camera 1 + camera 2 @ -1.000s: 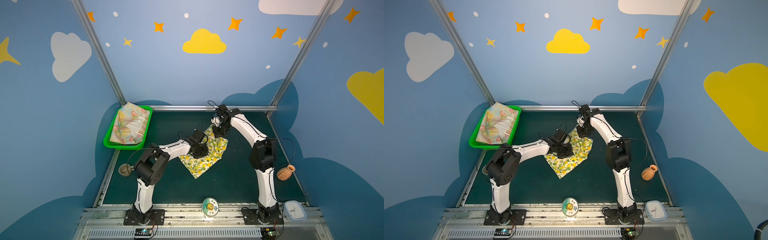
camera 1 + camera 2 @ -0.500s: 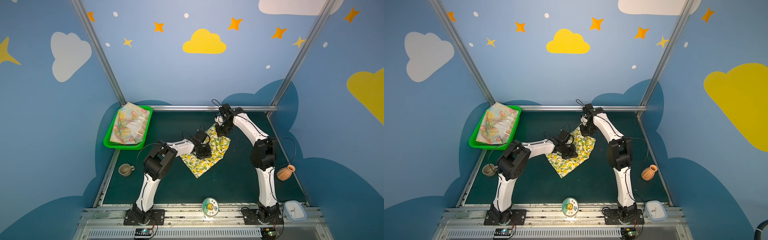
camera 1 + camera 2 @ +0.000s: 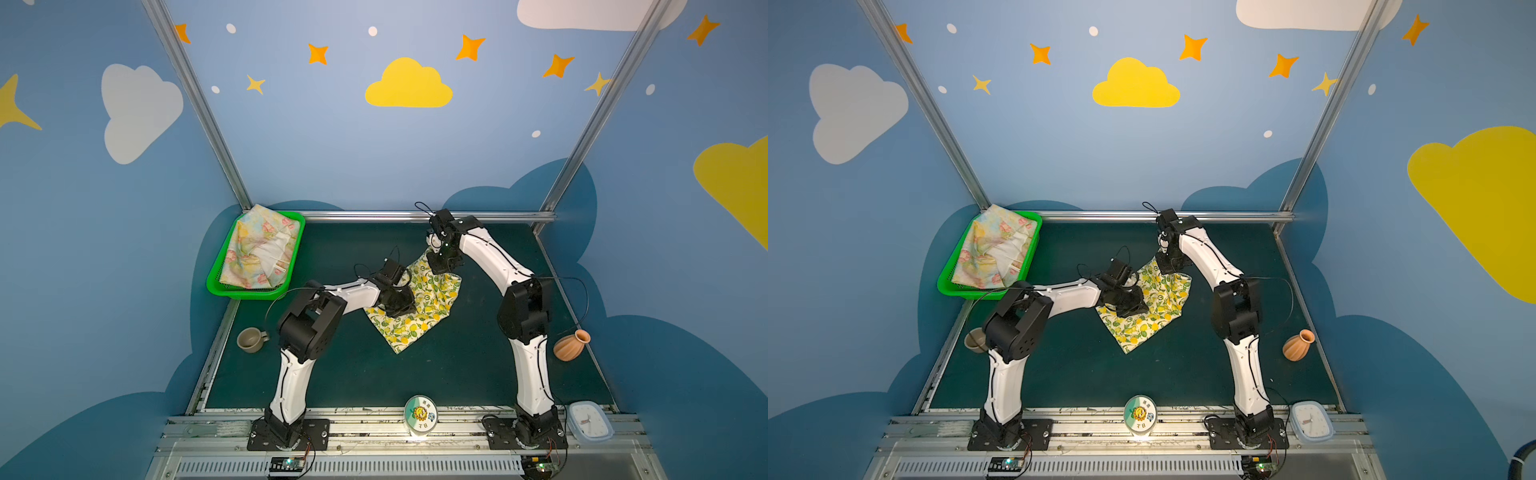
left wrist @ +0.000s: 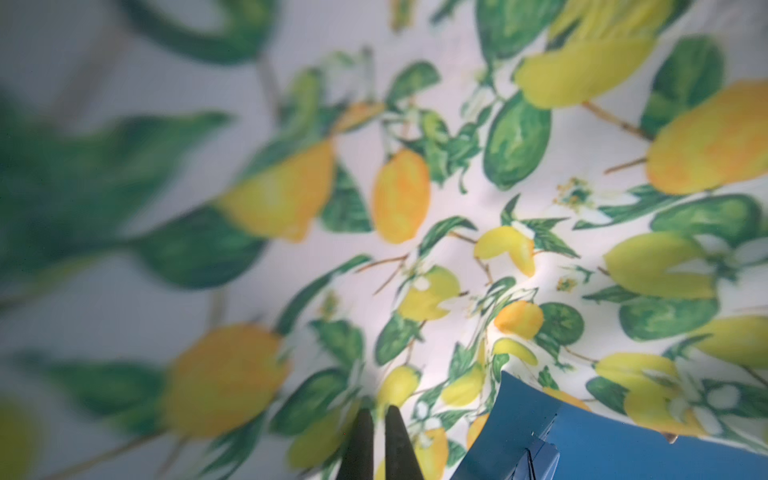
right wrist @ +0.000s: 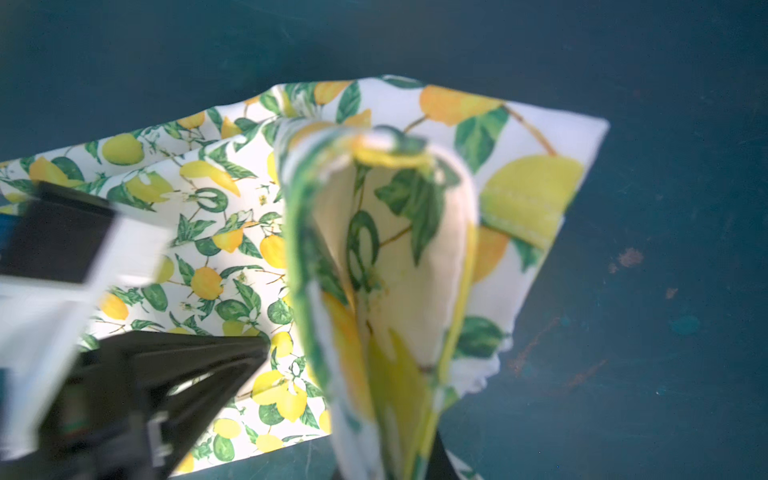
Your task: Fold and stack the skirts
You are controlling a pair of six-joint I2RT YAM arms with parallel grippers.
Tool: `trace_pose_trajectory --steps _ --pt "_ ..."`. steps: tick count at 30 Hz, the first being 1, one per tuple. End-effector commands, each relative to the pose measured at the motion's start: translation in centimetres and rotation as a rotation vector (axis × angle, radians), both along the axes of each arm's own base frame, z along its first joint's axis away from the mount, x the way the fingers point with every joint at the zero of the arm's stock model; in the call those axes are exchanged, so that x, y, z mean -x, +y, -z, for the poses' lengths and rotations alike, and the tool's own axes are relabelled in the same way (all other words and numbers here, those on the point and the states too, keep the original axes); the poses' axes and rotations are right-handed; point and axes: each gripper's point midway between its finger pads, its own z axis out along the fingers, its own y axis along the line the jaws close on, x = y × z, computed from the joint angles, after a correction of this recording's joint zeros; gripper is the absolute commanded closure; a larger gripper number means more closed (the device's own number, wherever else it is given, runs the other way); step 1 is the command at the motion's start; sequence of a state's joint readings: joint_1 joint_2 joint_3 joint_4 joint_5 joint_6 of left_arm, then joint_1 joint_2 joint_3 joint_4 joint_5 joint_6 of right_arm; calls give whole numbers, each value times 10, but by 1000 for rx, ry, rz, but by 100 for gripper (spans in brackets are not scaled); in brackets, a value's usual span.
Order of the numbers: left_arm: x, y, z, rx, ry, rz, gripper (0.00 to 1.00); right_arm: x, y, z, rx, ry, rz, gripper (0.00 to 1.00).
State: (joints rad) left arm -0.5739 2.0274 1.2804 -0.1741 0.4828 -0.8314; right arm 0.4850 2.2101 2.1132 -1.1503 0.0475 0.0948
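The lemon skirt lies partly spread in the middle of the surface, its far corner lifted. The right end effector is clamped on that raised corner. The left end effector is at the cloth nearer the middle, closed on nothing. The flowered skirt fills the green basket at far left.

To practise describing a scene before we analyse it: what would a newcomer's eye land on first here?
The lemon skirt in the middle of the dark table, held at one point: the right gripper holds its far corner up, and the left gripper is at its left side without gripping it. Next, the flowered skirt heaped in the green basket at the far left corner.
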Motion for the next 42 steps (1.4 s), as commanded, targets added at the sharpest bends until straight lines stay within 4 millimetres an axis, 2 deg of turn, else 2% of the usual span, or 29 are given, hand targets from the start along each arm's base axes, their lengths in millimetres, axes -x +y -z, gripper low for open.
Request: trace_pose_trajectory --steps 1,4,8,17,24,32,38,42 --pt "4 27 -12 -21 -20 -41 89 4 -5 -26 33 -53 12 100" --pt "20 46 -7 -68 -11 -45 89 5 -5 -27 57 -65 5 100" --pt "34 55 6 -89 22 -48 89 8 -1 -27 87 -76 -5 100" --pt "43 48 34 -76 73 -53 89 26 22 -34 105 -72 -30 100" --pt "46 41 47 -72 92 -51 90 51 53 -30 -18 22 4 100" --pt "48 31 55 -52 94 -64 90 66 78 -8 -105 103 41 100" --pt "50 28 59 -48 100 -68 90 76 86 10 -156 135 86 100" --pt "49 25 55 -37 93 -71 90 78 90 22 -182 151 112 100"
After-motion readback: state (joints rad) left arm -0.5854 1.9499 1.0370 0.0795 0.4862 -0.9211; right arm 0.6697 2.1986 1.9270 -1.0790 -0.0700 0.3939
